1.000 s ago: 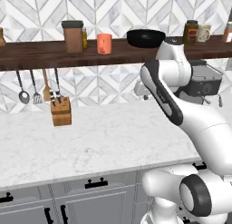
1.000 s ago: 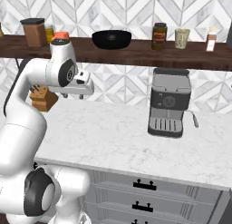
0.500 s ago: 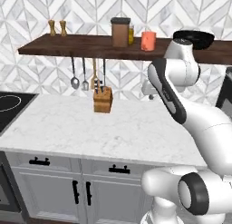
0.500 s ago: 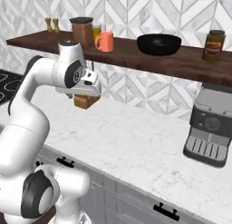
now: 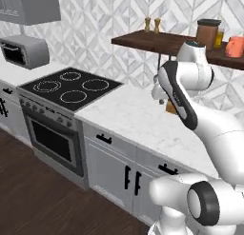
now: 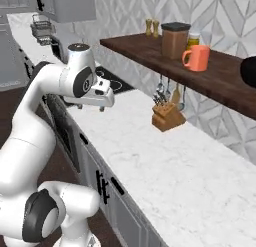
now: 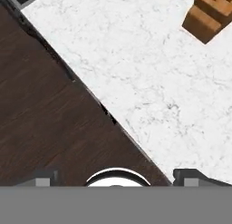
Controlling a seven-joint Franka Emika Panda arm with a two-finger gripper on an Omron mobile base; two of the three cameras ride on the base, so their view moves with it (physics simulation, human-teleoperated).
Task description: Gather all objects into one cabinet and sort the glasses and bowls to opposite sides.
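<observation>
A salmon-orange cup [image 6: 197, 57] stands on the dark wooden shelf [image 6: 150, 51], to the right of a brown canister [image 6: 175, 39]; the same cup [image 5: 234, 46] sits at the right edge of the left base view. The black bowl [image 6: 249, 71] is cut off by the frame's right edge. The grey wall cabinet [image 5: 29, 5] hangs at the upper left, above the toaster oven, and also shows in the right base view [image 6: 70, 3]. My gripper [image 6: 102, 106] hangs empty over the counter's front edge, fingers apart. In the hand view the gripper [image 7: 117, 177] is open above marble and dark floor.
A black cooktop with oven [image 5: 69, 89] lies left of the marble counter [image 5: 128, 115]. A wooden knife block [image 6: 167, 116] stands under the shelf, with utensils hanging above it. Salt and pepper mills [image 5: 152, 24] top the shelf's left end. Grey drawers [image 5: 109, 153] line the counter front.
The base has swung left, so the whole scene shifted right: the stove and wall cabinet came into view, the coffee machine left. The arm keeps its pose, gripper still empty.
</observation>
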